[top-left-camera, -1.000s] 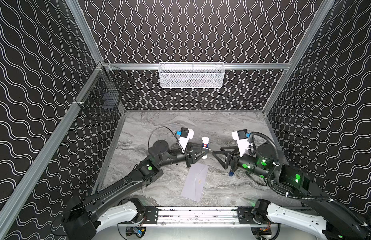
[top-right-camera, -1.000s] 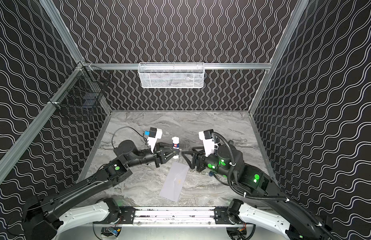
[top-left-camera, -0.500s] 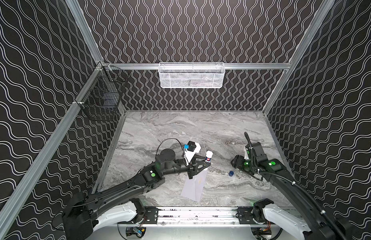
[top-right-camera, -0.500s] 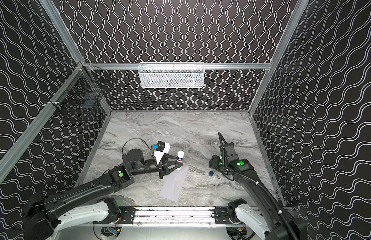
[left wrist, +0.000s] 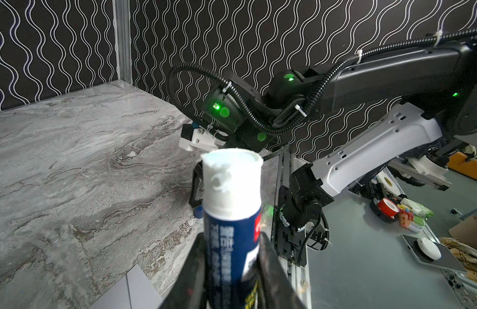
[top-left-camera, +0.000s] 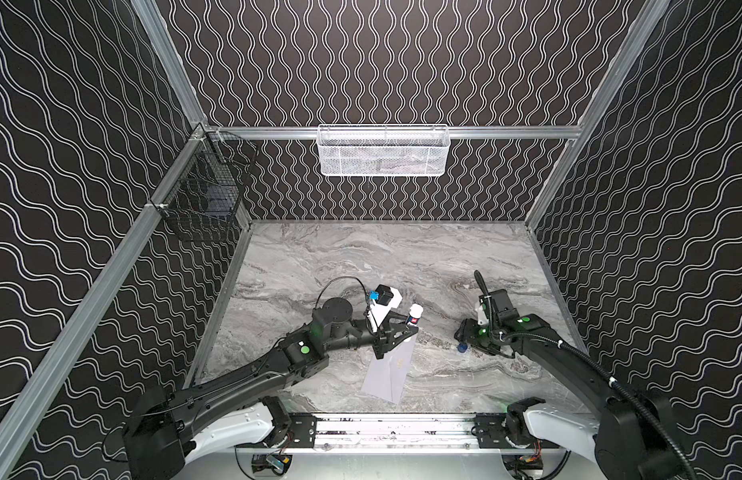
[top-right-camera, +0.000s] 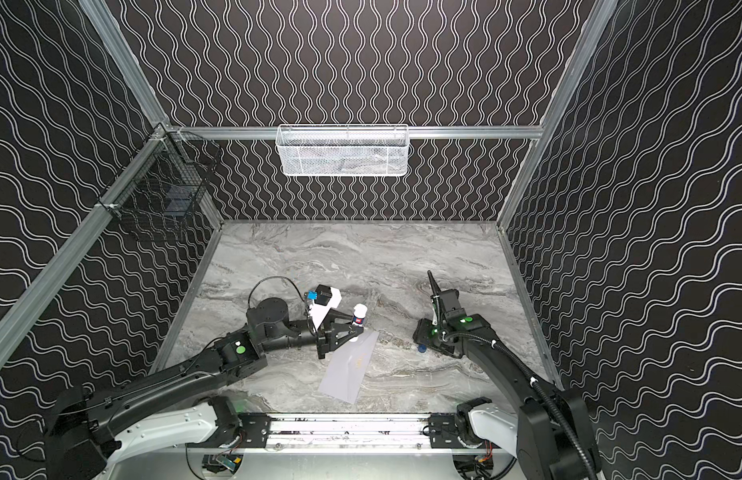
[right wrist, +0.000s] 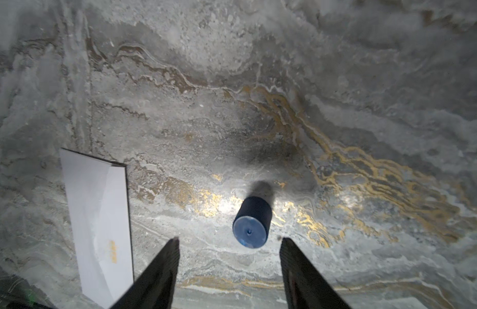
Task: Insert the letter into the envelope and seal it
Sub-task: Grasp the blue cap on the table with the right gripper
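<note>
Front rail (top-left-camera: pixel 394 428), then the envelope (top-left-camera: pixel 385 374): flat, askew, near corner close to the front edge of the table (top-left-camera: pixel 465 257). Over its far end, left gripper (top-left-camera: pixel 410 331) is clamped on an uncapped glue stick (top-left-camera: pixel 414 320); contact with the paper cannot be told. To the right, well apart, blue cap (top-left-camera: pixel 461 348) on the marble. The right gripper (right wrist: pixel 230 240) is above it, jaws spread wide, holding nothing. Beyond both arms, open marble to the back wall, with the white mesh basket (top-left-camera: pixel 382 151) high on it. Black wire basket (top-left-camera: pixel 203 195) hangs on the left wall.
</note>
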You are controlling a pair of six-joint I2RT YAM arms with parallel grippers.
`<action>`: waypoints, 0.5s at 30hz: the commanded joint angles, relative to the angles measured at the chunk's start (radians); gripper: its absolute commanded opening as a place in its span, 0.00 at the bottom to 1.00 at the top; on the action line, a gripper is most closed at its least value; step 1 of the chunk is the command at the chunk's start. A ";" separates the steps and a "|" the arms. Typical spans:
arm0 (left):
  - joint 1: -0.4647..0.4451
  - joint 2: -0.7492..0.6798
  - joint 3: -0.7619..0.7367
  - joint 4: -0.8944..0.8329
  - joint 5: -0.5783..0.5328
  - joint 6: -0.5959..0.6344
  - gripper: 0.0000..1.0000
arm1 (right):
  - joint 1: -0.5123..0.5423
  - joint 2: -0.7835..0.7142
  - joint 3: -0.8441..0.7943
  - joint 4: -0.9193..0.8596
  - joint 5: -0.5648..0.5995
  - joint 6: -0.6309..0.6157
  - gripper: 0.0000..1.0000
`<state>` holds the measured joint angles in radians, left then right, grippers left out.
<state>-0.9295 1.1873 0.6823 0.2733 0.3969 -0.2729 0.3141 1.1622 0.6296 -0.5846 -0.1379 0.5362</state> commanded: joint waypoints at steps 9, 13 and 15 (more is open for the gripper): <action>0.000 0.000 0.001 0.018 -0.014 0.011 0.00 | 0.057 0.091 0.006 0.051 0.075 0.053 0.52; 0.000 -0.010 0.000 0.019 -0.016 0.009 0.00 | 0.060 0.112 0.013 0.046 0.091 0.042 0.46; 0.000 -0.011 0.003 0.014 -0.015 0.009 0.00 | 0.063 0.115 0.012 0.048 0.096 0.040 0.43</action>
<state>-0.9295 1.1778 0.6804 0.2684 0.3931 -0.2626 0.3733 1.2728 0.6342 -0.5442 -0.0650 0.5678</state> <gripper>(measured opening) 0.256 0.434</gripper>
